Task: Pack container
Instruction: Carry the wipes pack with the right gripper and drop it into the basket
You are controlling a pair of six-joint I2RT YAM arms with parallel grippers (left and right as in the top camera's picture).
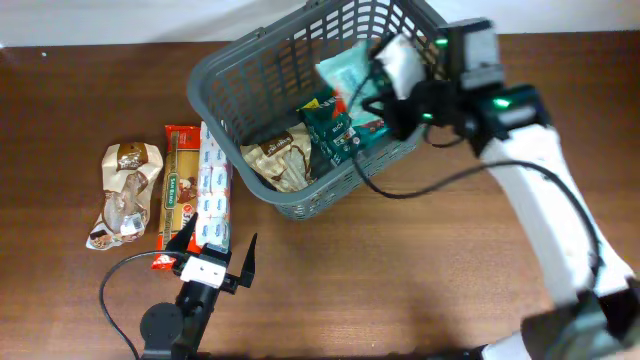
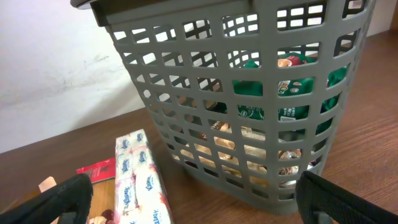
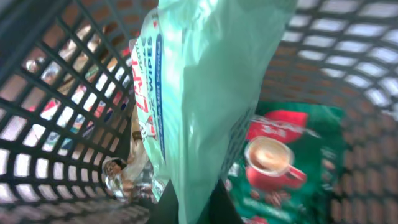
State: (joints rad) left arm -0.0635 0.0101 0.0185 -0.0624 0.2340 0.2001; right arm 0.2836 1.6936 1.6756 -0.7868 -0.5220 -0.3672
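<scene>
Container at far centre of table, mouth up, long axis left-right, right end angled farther back. Right gripper pinching pale green wipes pack inside it. Left gripper spread, near tissue pack

Right of the overhead frame, the right arm is white with black joints, green lights and a looping black cable. Lower left, the left gripper is black with a white block and a thin black cord.
</scene>
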